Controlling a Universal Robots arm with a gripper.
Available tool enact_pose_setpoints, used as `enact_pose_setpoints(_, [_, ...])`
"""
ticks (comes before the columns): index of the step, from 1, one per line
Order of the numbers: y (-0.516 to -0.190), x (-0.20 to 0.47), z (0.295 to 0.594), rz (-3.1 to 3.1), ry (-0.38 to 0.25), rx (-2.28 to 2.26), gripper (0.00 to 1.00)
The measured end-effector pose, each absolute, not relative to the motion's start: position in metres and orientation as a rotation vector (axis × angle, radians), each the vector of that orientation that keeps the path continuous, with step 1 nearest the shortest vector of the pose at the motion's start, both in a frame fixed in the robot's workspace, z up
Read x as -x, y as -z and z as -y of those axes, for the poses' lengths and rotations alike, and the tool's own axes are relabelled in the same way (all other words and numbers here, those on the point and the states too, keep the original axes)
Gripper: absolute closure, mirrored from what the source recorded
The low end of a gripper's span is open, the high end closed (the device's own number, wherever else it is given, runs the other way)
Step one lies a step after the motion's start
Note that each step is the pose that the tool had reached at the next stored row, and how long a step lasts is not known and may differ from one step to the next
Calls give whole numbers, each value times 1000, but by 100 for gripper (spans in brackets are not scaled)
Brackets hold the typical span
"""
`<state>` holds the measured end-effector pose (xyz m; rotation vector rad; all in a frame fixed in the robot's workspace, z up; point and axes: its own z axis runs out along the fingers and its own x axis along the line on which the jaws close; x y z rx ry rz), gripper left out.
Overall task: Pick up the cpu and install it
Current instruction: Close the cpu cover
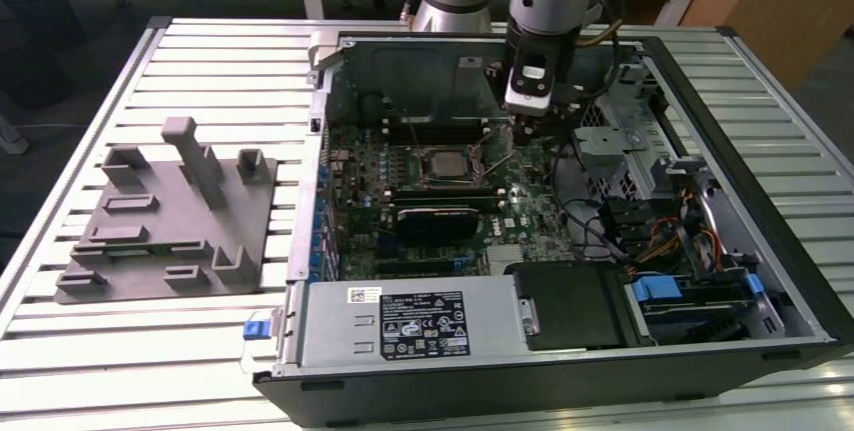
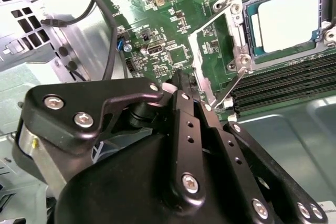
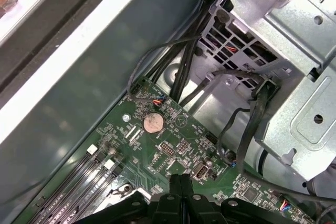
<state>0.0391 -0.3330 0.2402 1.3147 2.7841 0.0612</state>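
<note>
Here the cpu [image 2: 290, 18] sits in its socket [image 2: 247, 51], while the pincer [image 2: 181, 85], fingers together and empty, hovers at its two o'clock over the motherboard [image 2: 157, 30].

Even overhead light is falling across the exterior view — soft shadows are pooling inside the computer case [image 1: 747, 281]. In the second wrist view, glare is washing out the cpu [image 2: 290, 18] lid, and the near gripper [image 2: 181, 85] body is blurring slightly.
</note>
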Motion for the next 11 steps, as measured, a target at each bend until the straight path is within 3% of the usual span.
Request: enact_pose_setpoints(11, [-240, -35, 333, -2802, -56, -1324, 89])
